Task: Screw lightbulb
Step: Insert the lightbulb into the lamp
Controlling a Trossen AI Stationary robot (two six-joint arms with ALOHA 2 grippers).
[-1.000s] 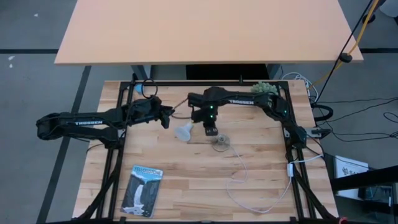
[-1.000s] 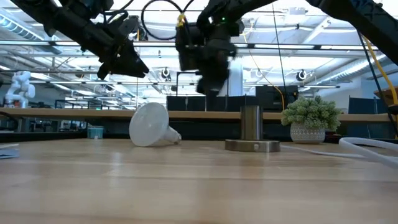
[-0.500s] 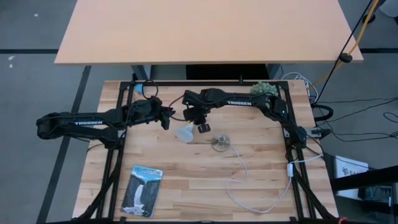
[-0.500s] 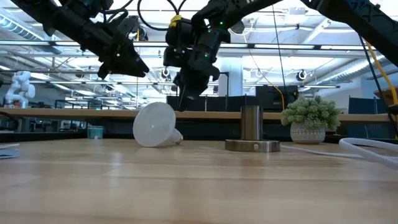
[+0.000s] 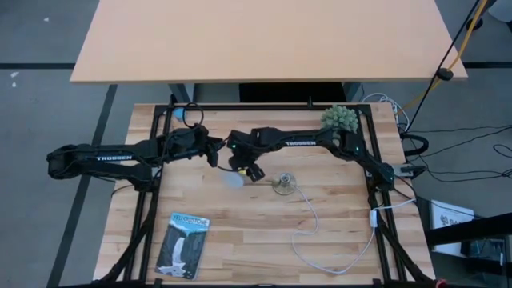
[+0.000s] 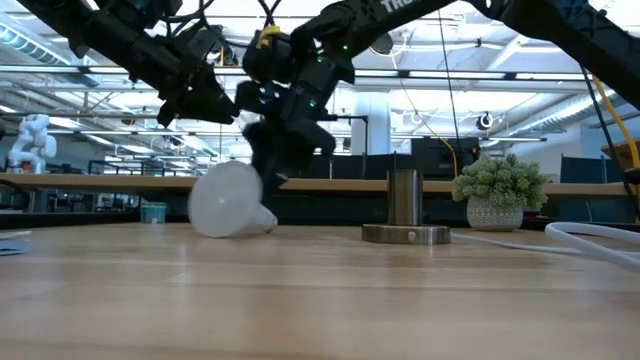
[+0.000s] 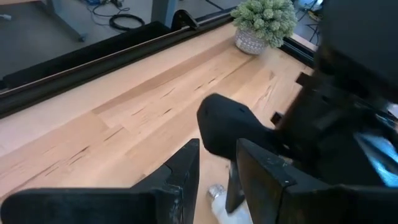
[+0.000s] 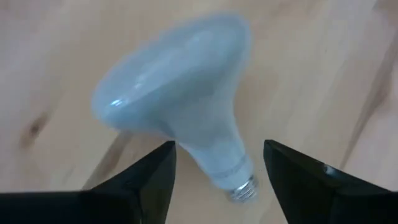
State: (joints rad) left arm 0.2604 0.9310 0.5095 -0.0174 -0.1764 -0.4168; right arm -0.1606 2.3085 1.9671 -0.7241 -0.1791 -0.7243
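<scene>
While one lightbulb (image 5: 234, 178) lies on its side on the butcher-block table (image 5: 240, 232), its silvery base between the spread fingers (image 8: 149, 180) of the right gripper (image 5: 246, 170), the two do not touch. Just beside, the left gripper (image 5: 214, 152) hovers above the wood, fingers slightly parted and holding nothing. One round socket disc (image 5: 284, 186) stands near the bulb, its white cord (image 5: 312, 232) looping toward the table's right edge. One potted plant (image 5: 339, 117) sits at the far edge, one blue packaging card (image 5: 182, 244) near the front-left corner; bare wood lies between. Beyond stretches a lit workshop hall.
</scene>
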